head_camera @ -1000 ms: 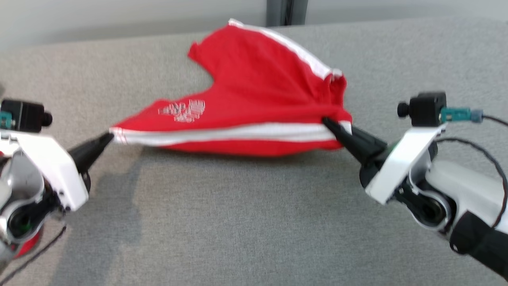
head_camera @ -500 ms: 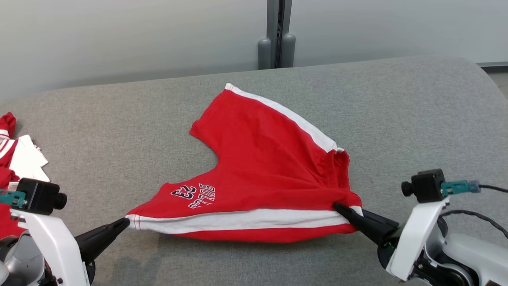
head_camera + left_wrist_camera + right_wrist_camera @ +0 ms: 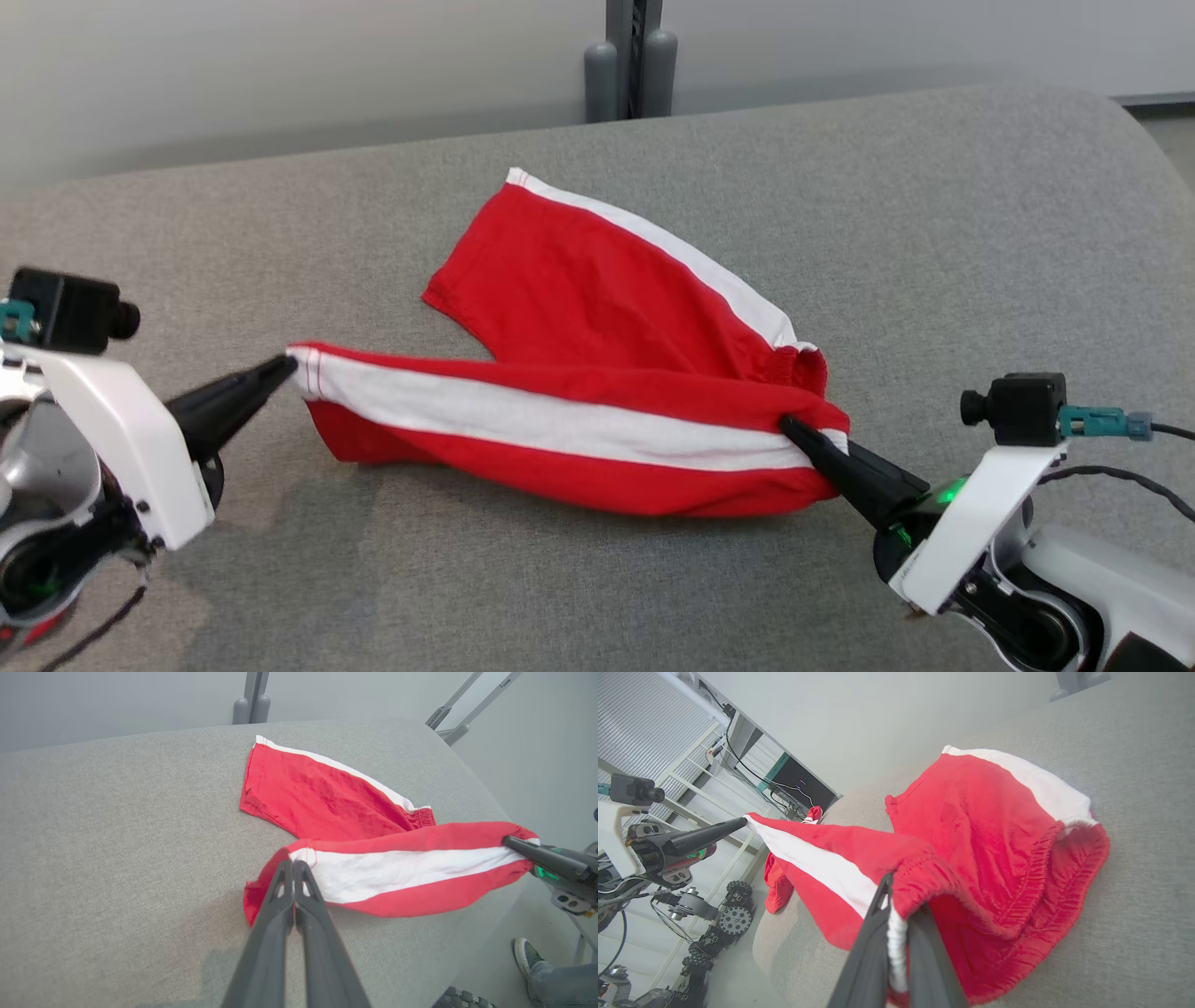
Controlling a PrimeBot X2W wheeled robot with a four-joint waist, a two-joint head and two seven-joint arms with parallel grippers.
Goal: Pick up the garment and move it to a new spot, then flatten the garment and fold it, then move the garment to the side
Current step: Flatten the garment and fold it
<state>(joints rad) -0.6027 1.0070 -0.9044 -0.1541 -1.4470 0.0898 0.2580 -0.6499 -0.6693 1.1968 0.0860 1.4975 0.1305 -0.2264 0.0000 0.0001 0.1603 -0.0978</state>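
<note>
Firstly, found left gripper pressed together, pinching the hem corner of the red shorts. Found right gripper likewise clamped, pinching the elastic waistband end. Noted white-striped leg stretched between both tips, partly lifted off the grey padded table. Noted other leg lying flat behind it, toward the far edge.

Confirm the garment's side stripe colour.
White stripe on the red garment; head view shows it best.

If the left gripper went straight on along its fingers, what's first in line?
The shorts: left gripper is shut on the hem of the raised leg, so it would push into that leg first. Beyond, likely the flat leg; depth unclear.
</note>
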